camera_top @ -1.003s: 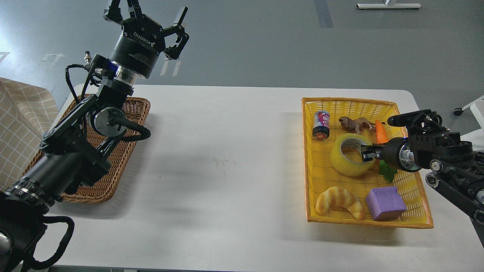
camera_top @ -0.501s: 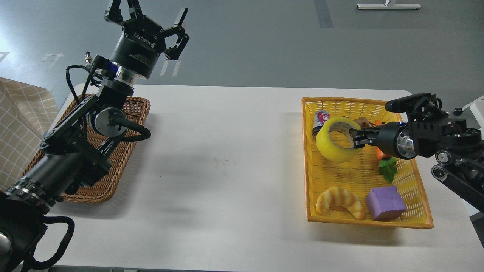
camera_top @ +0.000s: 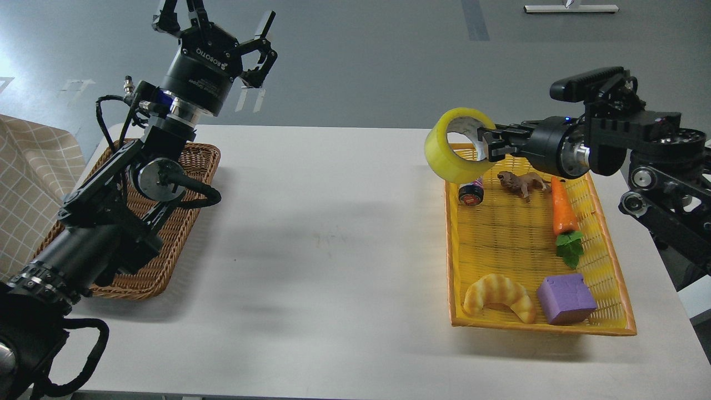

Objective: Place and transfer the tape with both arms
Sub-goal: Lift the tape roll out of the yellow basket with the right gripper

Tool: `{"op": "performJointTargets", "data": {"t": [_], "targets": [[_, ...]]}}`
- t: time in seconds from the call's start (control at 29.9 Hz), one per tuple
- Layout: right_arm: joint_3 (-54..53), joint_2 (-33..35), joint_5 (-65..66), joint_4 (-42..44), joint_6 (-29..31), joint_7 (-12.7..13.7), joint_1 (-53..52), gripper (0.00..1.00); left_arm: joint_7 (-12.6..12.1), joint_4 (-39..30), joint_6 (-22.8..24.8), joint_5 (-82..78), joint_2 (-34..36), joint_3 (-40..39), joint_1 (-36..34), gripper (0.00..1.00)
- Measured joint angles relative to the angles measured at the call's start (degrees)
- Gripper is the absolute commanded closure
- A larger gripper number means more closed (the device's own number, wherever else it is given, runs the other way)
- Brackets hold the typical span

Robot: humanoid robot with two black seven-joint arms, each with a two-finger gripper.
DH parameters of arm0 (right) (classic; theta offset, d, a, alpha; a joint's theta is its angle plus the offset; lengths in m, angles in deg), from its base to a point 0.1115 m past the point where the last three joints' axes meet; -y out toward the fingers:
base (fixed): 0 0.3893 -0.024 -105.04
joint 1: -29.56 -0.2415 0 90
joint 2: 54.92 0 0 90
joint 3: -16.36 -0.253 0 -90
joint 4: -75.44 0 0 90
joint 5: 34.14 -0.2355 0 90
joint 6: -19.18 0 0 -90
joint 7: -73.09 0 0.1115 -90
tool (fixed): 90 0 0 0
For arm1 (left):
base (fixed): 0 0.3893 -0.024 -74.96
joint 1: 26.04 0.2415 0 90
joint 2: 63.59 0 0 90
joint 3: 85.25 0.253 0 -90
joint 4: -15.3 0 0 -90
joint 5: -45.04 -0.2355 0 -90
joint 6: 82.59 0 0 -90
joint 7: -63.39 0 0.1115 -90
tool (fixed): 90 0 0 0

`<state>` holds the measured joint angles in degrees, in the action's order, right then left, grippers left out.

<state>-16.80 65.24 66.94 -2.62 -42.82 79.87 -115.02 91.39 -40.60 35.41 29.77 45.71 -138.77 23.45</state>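
The yellow tape roll (camera_top: pixel 451 151) with its grey-white core hangs in the air over the far left corner of the yellow basket (camera_top: pixel 617 265). My right gripper (camera_top: pixel 486 145) is shut on the roll's right wall, one finger inside the core. My right arm reaches in from the right, raised above the basket. My left gripper (camera_top: pixel 214 25) is open and empty, held high above the far end of the brown wicker basket (camera_top: pixel 172 233) at the left.
The yellow basket holds a small can (camera_top: pixel 471 191), a toy animal (camera_top: pixel 522 182), a carrot (camera_top: pixel 562 214), a croissant (camera_top: pixel 499 296) and a purple block (camera_top: pixel 566 299). The white table (camera_top: pixel 333 250) lies between the two baskets. A checked cloth (camera_top: pixel 28 178) lies at the far left.
My right gripper has lifted the tape out of the yellow basket and carried it up and to the left. My left arm has not moved.
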Motion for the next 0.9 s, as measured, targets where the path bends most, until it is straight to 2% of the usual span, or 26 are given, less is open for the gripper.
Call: {"op": "performJointTargets", "data": {"t": [0.23,0.57,0.9], "targets": [[0.6,-8.8,0.0,4.1,0.0,0.0,-2.8,1.00,0.0,0.1,0.0,0.0,-0.1,0.0,0.0,0.02],[9.2,-19.0,0.1,11.5,0.0,0.0,-5.5,1.00,0.0,0.2,0.0,0.0,-0.2,0.0,0.0,0.02],[13.6,-24.8,0.1,17.1,0.0,-0.8,-5.7,1.00,0.0,0.2,0.0,0.0,-0.5,-0.1,0.0,0.02]]}}
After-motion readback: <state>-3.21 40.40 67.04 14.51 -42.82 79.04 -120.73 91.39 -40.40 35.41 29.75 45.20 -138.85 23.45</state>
